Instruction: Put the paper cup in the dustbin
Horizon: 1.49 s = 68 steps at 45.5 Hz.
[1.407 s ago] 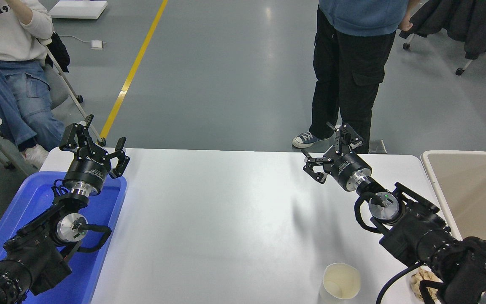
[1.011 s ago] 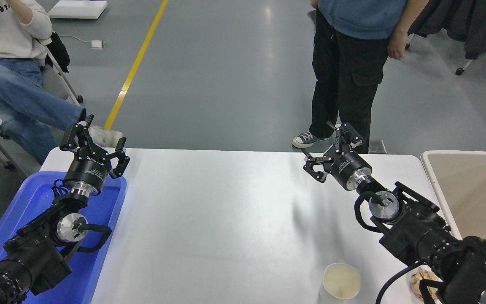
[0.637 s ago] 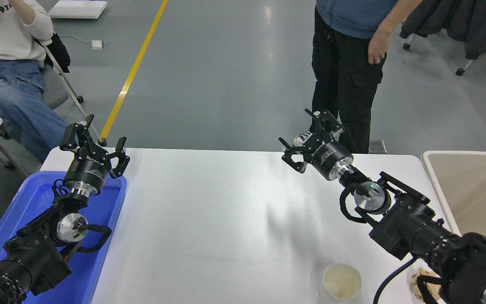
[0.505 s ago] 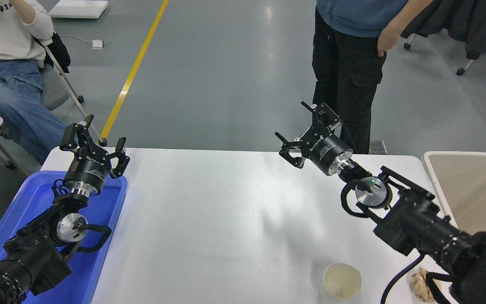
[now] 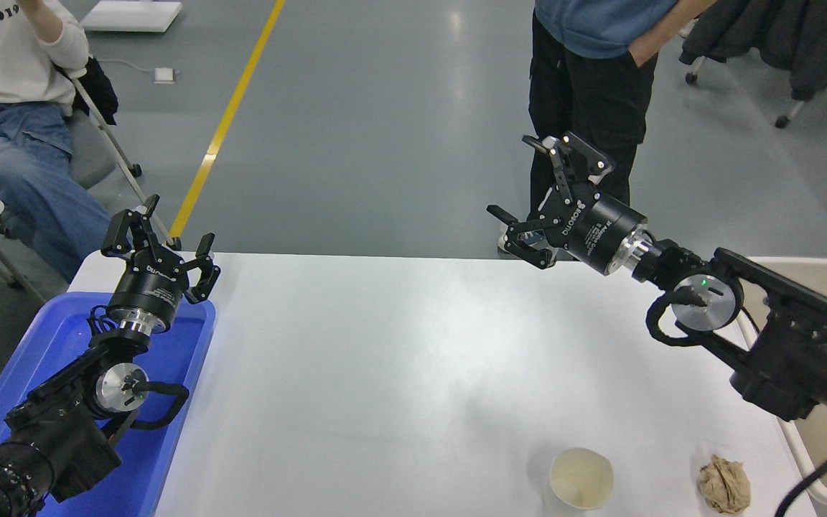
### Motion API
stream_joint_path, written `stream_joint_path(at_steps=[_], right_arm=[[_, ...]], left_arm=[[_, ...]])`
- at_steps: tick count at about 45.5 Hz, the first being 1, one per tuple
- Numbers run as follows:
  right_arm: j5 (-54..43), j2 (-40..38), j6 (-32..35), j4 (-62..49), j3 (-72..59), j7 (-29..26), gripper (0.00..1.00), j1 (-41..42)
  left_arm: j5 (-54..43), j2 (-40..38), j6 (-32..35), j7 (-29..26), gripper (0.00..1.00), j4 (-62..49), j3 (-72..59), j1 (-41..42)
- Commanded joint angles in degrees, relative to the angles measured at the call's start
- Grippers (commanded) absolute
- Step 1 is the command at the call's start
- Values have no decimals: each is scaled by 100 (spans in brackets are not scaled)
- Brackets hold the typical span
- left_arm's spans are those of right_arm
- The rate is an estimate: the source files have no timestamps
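Observation:
The paper cup [image 5: 581, 480] stands upright near the table's front edge, right of centre, its cream inside showing. The beige dustbin [image 5: 825, 493] stands off the table's right edge, mostly hidden behind my right arm. My right gripper [image 5: 534, 191] is open and empty, raised high over the table's far edge, far from the cup. My left gripper [image 5: 159, 238] is open and empty, parked at the lower left over the blue tray.
A crumpled brown paper ball [image 5: 724, 484] lies right of the cup. A blue plastic tray [image 5: 40, 337] sits at the table's left end. One person stands beyond the far edge [image 5: 586, 93]; another sits at the upper left [image 5: 4, 129].
My right arm has lifted and swung up and to the right, uncovering the paper ball. The gripper stays open. The cup and the left arm have not moved.

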Motion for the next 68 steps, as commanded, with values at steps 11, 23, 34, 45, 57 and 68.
stream_joint_path(at_steps=[11, 23, 34, 45, 57, 68], right_arm=[[-2067, -1912, -105, 1445, -1895, 1, 100, 891], [-3404, -2826, -61, 2087, -2950, 1, 100, 1727], [-4740, -3336, -61, 2561, -3698, 19, 100, 1894], [-4767, -3697, -61, 3247, -3760, 27, 100, 1525], [-4942, -3680, -272, 3272, -3760, 27, 100, 1086], [-5303, -3364, -729, 3107, -3751, -16, 100, 928]], left_arm=[[0, 0, 0, 0, 100, 0, 0, 0], [0, 9, 0, 0, 100, 0, -9, 0], [0, 9, 0, 0, 100, -9, -9, 9], [0, 18, 0, 0, 100, -9, -17, 9], [0, 18, 0, 0, 100, 0, -9, 9], [0, 18, 0, 0, 100, -9, -9, 9]])
